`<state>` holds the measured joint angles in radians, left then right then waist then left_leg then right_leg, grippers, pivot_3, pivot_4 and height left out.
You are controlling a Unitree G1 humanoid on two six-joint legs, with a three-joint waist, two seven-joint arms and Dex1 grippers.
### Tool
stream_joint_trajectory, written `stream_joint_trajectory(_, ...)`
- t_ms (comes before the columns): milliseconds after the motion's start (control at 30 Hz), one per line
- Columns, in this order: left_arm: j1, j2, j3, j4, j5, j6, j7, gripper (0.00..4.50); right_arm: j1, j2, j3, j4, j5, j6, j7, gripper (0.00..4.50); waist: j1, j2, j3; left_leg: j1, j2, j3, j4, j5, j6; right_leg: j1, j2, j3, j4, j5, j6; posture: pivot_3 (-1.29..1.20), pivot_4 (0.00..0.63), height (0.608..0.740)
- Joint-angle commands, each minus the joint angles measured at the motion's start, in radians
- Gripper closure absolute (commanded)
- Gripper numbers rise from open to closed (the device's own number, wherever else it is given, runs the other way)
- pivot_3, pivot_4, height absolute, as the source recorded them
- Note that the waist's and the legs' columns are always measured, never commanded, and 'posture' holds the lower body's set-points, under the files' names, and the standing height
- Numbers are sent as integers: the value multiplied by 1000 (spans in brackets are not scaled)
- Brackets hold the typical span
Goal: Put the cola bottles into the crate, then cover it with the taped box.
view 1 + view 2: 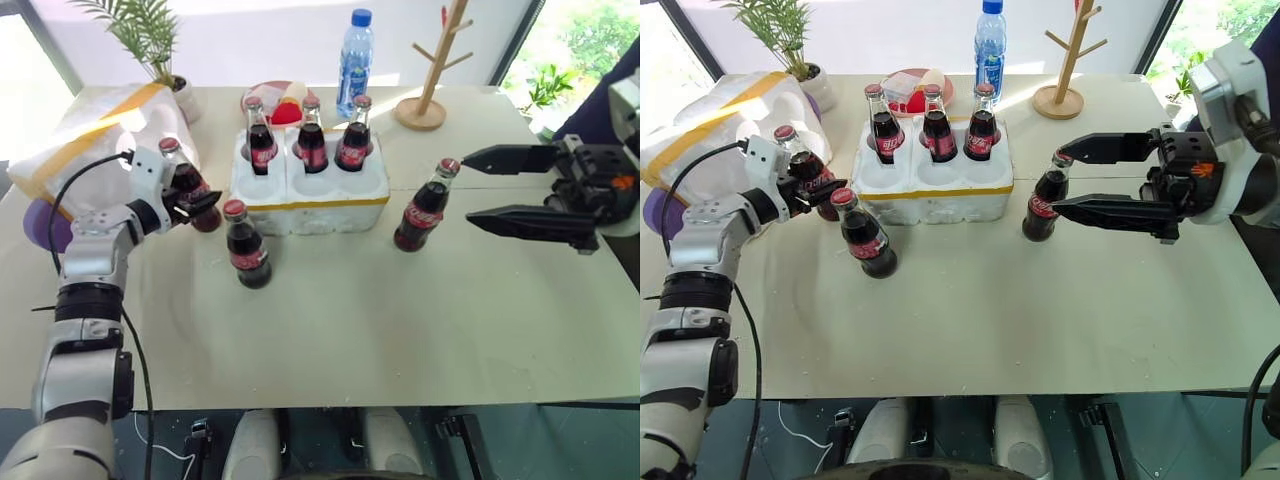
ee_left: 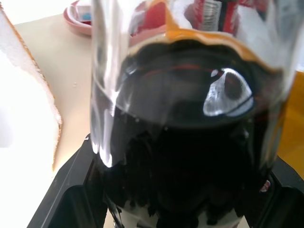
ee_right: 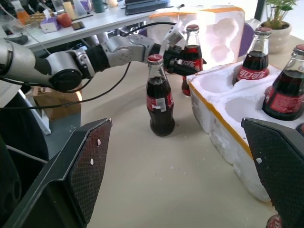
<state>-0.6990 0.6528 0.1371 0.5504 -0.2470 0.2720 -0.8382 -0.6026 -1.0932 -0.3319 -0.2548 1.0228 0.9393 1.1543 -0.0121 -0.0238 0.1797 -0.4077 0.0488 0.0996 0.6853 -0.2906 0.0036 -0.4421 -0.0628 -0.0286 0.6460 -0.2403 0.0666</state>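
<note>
Left gripper (image 1: 823, 195) has its fingers around a cola bottle (image 1: 800, 170) at label height, bottle upright on the table (image 1: 970, 300), just left of the crate (image 1: 935, 185). Jaws part closed around the glass; can't tell if they are tight on it. In the left wrist view the dark bottle (image 2: 190, 133) sits between both fingers.

Right gripper (image 1: 1080, 178) jaws wide apart, pointing toward the robot's left, holding nothing. A second bottle (image 1: 1045, 200) stands just past its fingertips, right of the crate, not touched.

Third loose bottle (image 1: 862, 235) stands in front of the crate's left corner, near the left gripper.

Crate holds three bottles (image 1: 928, 125) in its back row; front three wells hold none.

Taped box (image 1: 715, 130) lies tilted at the table's left edge, behind the left arm, hollow side showing in the right wrist view.

Behind the crate: water bottle (image 1: 989, 45), red plate (image 1: 915, 90), wooden rack (image 1: 1068, 70), potted plant (image 1: 790, 40).
</note>
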Motion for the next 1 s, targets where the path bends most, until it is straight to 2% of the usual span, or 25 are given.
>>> stream_joint_trajectory(33, 1, 81, 59, -171, -105, 98, -112, 1672, -12, 8, -10, -19, -13, -31, -21, 0, -2, -1, 0, 0, 0, 0, 0, 0, 0, 0, 0, 0, 0, 0, 0, 0, 150, 740)
stream_joint_trajectory(233, -101, 183, 62, -282, -248, 307, -274, 1672, -3, 24, 6, -17, -40, -53, -36, 0, 8, -2, 1, -1, 0, 0, 0, 0, -1, -1, 0, 0, 1, 0, 0, 0, 150, 740)
stream_joint_trajectory(400, -321, 115, 9, -156, -238, 311, -295, 1672, 8, 44, 5, -32, -43, -52, -63, 0, 26, -3, 2, -2, -2, -1, 3, 0, -1, 0, 1, -1, 1, 1, 1, 0, 150, 740)
stream_joint_trajectory(633, -456, -28, -99, 95, -105, 130, -332, 1672, 44, 54, -9, -62, -49, -45, -119, 0, 22, -3, 2, -2, -2, 0, 5, 0, 0, 0, 2, 0, 1, 1, 1, 0, 150, 740)
stream_joint_trajectory(867, -459, -79, -191, 294, 58, -120, -329, 1672, 101, 55, -59, -117, -9, -25, -176, 0, 17, -3, 2, -3, -1, 0, 5, 0, 0, -2, 5, 0, 1, 0, 1, 0, 150, 740)
stream_joint_trajectory(1000, -450, -121, -199, 362, 101, -190, -285, 1672, 119, 59, -63, -128, 0, -28, -198, 0, 18, -3, 2, -3, -1, 0, 6, 0, 0, -1, 4, 1, 1, 0, 1, 0, 150, 740)
